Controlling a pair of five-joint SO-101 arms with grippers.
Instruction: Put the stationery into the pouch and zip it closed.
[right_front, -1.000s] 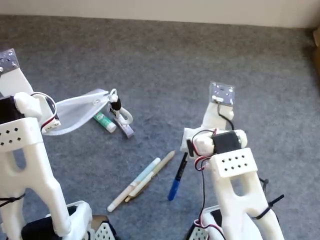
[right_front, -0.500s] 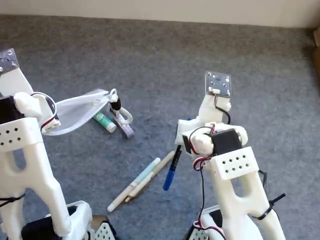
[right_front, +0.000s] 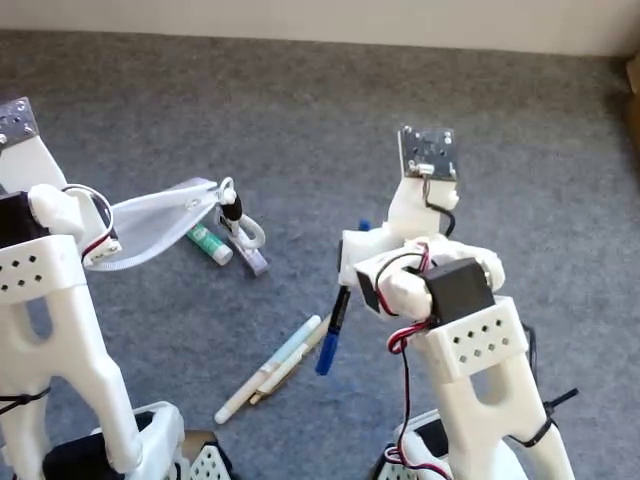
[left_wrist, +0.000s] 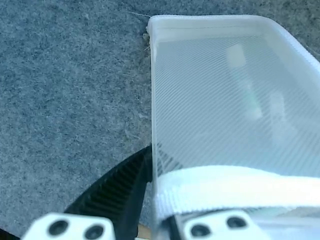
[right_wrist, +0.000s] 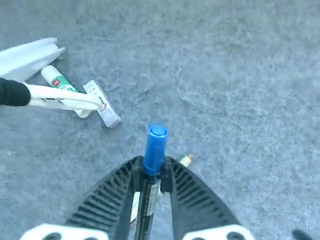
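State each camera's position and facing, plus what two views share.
High view: fixed overhead, facing down at left arm, right arm, pouch, blue marker, glue stick.
Left wrist view: wrist-mounted, facing along the left gripper, clamping the pouch.
Right wrist view: wrist-mounted, facing along the right gripper, holding the marker.
Shared, high and right wrist: marker, glue stick.

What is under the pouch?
A green-and-white glue stick lies beneath the pouch, one end poking out past its edge. The other end is covered by the mesh and shows through only as a faint blur.
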